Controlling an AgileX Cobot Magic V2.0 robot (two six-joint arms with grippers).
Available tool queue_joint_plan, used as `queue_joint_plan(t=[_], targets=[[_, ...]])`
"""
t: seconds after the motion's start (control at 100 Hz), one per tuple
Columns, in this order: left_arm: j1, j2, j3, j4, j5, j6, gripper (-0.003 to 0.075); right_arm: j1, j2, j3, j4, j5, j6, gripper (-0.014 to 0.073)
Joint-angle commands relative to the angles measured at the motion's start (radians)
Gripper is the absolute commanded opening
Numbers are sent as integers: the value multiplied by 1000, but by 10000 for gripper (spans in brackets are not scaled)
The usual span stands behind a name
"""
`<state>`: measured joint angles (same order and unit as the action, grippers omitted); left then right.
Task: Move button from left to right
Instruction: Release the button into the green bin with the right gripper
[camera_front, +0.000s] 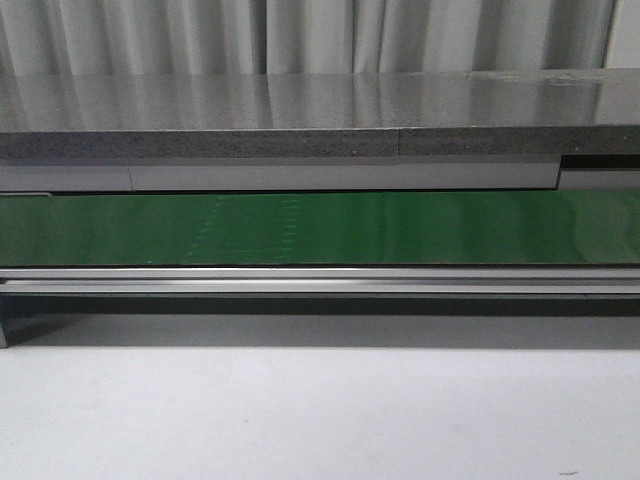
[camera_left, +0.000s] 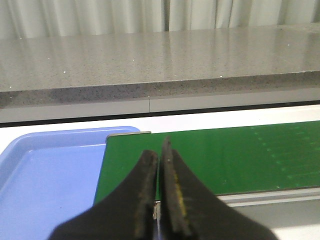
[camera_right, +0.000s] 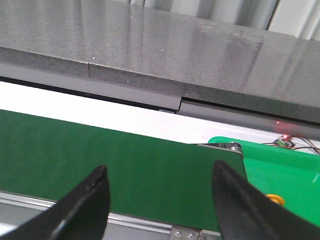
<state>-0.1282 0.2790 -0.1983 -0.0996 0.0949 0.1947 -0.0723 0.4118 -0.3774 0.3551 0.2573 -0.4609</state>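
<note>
At the far left of the line, a light blue tray sits just beside the end of a dark green conveyor belt, and the left gripper hangs over that junction with its two black fingers pressed together, nothing visible between them. From the front camera, the belt runs the full width of the scene under a long grey speckled counter, with pale curtains behind it and a white table in front; neither arm shows there. Toward the right end of the belt, the right gripper hovers with its jaws spread wide and empty. Beyond the belt's end lies a bright green tray, where a small yellow patch that may be the button peeks out beside the gripper's finger, too hidden to identify surely.
</note>
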Motion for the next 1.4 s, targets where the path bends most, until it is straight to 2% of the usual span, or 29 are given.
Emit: queue_joint_plan(t=[0.0,0.08,0.15,0.34,0.49,1.39], targets=[[-3,8,-30,-3,-81,-11,5,2,-2,-22,13,-73,-9,422],[-3,8,-30,-3,-81,-11,5,2,-2,-22,13,-73,-9,402],[-3,8,-30,-3,-81,-11,5,2,-2,-22,13,-73,-9,338],[-3,8,-30,-3,-81,-11,5,2,-2,-22,13,-65,-9,81],[-3,8,-30,-3,-81,-11,5,2,-2,-22,13,-66,-9,-73],[-3,8,-30,-3,-81,-11,5,2,-2,-22,12,-77,-9,-68]])
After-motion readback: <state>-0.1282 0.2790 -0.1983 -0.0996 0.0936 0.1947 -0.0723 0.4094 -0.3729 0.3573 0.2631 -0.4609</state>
